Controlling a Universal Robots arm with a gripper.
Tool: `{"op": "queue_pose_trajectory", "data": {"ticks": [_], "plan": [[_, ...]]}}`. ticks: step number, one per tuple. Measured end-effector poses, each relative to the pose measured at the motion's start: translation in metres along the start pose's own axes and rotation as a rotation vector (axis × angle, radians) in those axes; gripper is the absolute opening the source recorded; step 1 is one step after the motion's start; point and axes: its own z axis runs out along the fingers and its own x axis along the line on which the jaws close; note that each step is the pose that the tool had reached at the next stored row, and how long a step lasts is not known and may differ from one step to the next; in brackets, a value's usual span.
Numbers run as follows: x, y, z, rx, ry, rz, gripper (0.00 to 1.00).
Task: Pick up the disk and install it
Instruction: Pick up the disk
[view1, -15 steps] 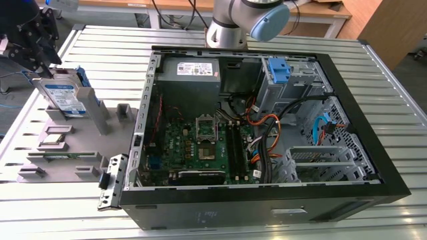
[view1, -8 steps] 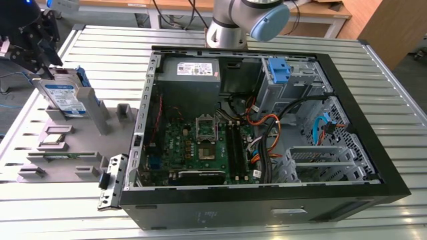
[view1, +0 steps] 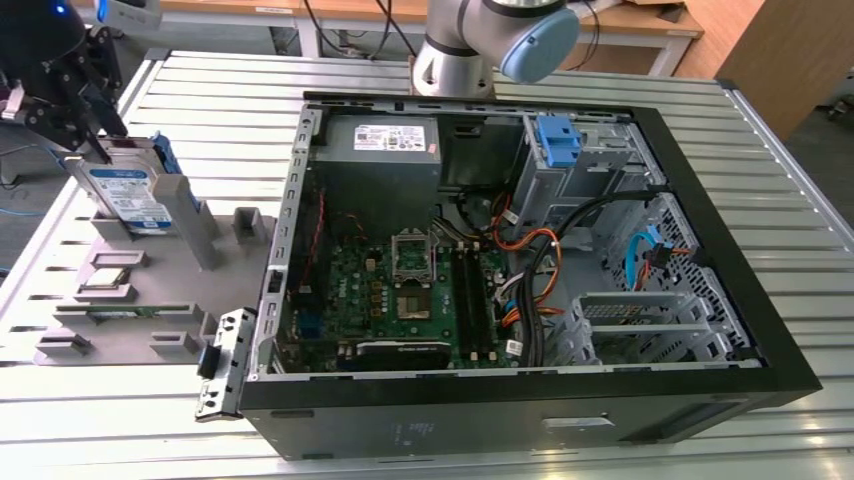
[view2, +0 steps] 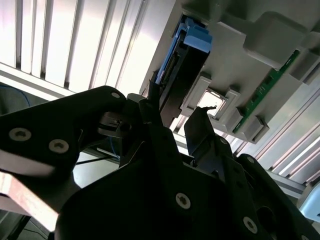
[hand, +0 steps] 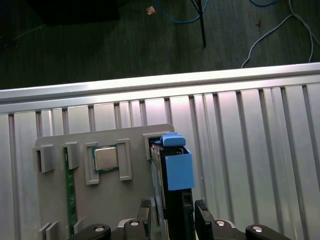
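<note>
On the slatted metal table (view1: 134, 430), my gripper (hand: 172, 210) straddles the disk (hand: 177, 170), which stands on edge in its grey fixture (hand: 115, 200); the fingers are part open around it, not yet clamped on its sides, so I judge the pick under way, calling for closing the fingers on the disk before a straight lift.

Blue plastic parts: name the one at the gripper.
The rail on the disk, upright in the grey holder at the exterior view's left, under the gripper. The bare blue bracket sits inside the computer case.
</note>
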Motion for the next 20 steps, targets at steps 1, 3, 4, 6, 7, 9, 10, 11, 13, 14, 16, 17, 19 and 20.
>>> {"op": "queue_pose_trajectory", "data": {"ticks": [1, 3, 4, 6, 7, 9, 10, 11, 13, 14, 16, 17, 19, 20], "plan": [[0.0001, 0.0, 0.0006, 0.0, 0.0, 0.0, 0.47], [0.0002, 0.0, 0.0017, 0.0003, 0.0, 0.0, 0.47], [0.0002, 0.0, 0.0024, 0.0006, -0.0001, 0.0, 0.47], [0.0004, -0.0001, 0.0042, 0.0015, -0.0002, 0.0, 0.47], [0.0005, -0.0001, 0.005, 0.0021, -0.0002, 0.0, 0.47], [0.0006, -0.0002, 0.0068, 0.0027, -0.0003, -0.002, 0.47], [0.0006, -0.0003, 0.0073, 0.0024, -0.0001, -0.004, 0.47], [0.0007, -0.0003, 0.0078, 0.002, 0.0002, -0.008, 0.47], [0.0008, -0.0004, 0.0088, 0.0013, 0.0008, -0.018, 0.47], [0.0008, -0.0004, 0.0093, 0.0008, 0.0011, -0.023, 0.47], [0.0009, -0.0005, 0.0103, -0.0003, 0.0018, -0.036, 0.47], [0.0009, -0.0005, 0.0106, -0.0008, 0.0022, -0.041, 0.47], [0.0009, -0.0005, 0.0112, -0.0013, 0.0026, -0.048, 0.47], [0.001, -0.0005, 0.0117, -0.0016, 0.0028, -0.052, 0.47]]}}
